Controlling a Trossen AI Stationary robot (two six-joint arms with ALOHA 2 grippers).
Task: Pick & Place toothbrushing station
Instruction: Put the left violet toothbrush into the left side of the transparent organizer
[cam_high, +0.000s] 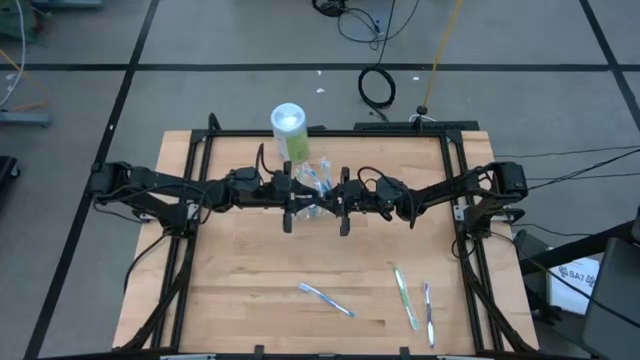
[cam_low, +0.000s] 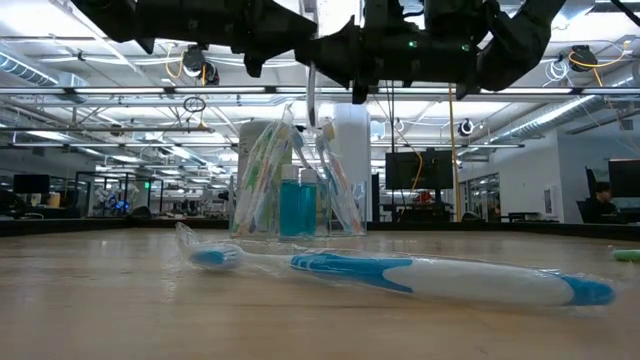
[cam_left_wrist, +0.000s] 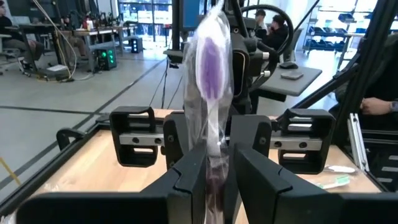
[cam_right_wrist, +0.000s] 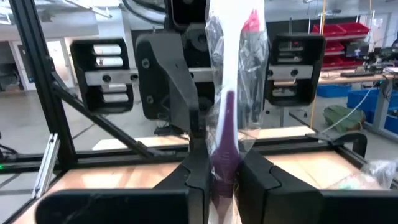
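left gripper (cam_left_wrist: 214, 174): being kept over the table's middle, right next to the clear plastic container (cam_low: 298, 180). Fingers are clamped on a wrapped purple toothbrush (cam_left_wrist: 210, 74), w/ the purple bristle head standing up above the jaws in its crinkly clear wrap.

right gripper (cam_right_wrist: 214, 177): being held facing the left one, nearly nose to nose in the high view. It's closed on the same wrapped purple toothbrush, gripped around the purple part of the handle, white shaft sticking up above. So the brush is being pinched by both at once.

container: sitting toward the back-middle of the table, already stuffed w/ several wrapped brushes leaning outward, plus teal tubes (cam_low: 297, 205) standing upright inside. It's partly hidden under both grippers in the high view.

canister (cam_high: 289, 128): tall green/white one, parked just behind the container, not being touched.

blue/white toothbrush (cam_low: 400, 272): lying flat in its wrapper on the front part of the table, well apart from the container, closest thing to the low cam.

green toothbrush (cam_high: 405, 296): lying front right, angled.

pink/purple toothbrush (cam_high: 428, 312): lying just beside the green one, closer to the right edge. Both untouched.

table (cam_high: 250, 250): light wood top, black frame around it.

bkgd: ppl are seated at desks beyond the table in the left wrist view.
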